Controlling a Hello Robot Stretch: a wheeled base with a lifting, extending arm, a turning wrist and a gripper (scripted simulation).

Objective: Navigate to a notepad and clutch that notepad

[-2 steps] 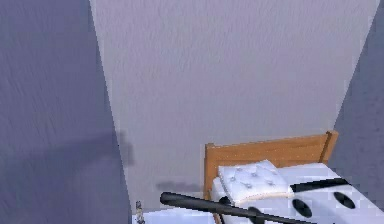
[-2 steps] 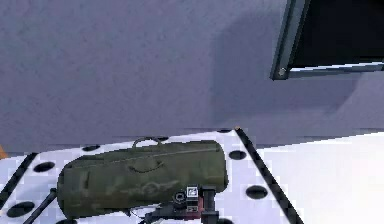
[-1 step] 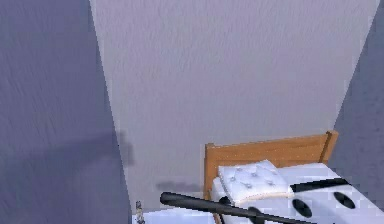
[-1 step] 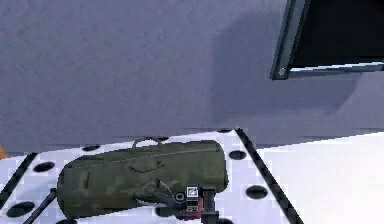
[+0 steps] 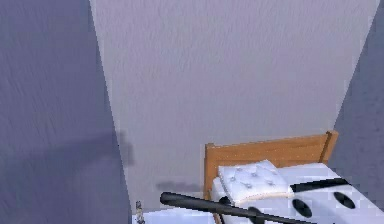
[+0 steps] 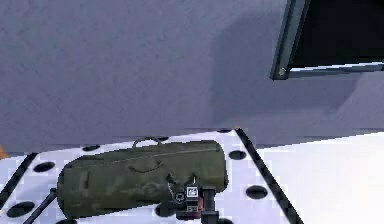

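- Forward view, lower right: a wooden headboard (image 5: 265, 152) is set against a grey wall (image 5: 220, 70).
- A white pillow (image 5: 252, 182) is laid just below the headboard, on a white cover (image 5: 322, 206) marked with black spots.
- A dark flat strip (image 5: 320, 185) is seen on the cover, just beside the pillow; whether it is the notepad cannot be told, so the notepad's place is left undecided.
- A long dark bar (image 5: 225, 207) is laid slantwise near the bottom edge, reaching onto the cover.
- Arm side view: an olive bag (image 6: 130, 180) is laid lengthwise on the spotted cover.
- A thin dark rod (image 6: 40, 207) is seen on the cover at the lower left, near the bag's left end.
- The gripper (image 6: 178, 190) is seen at the bottom edge, in front of the bag's right end, with the arm (image 6: 208, 212) below it.
- The gripper's state cannot be told; since the bag lies directly behind it, whether anything is held cannot be told either.
- A dark-framed black panel is seen on the wall at the upper right.
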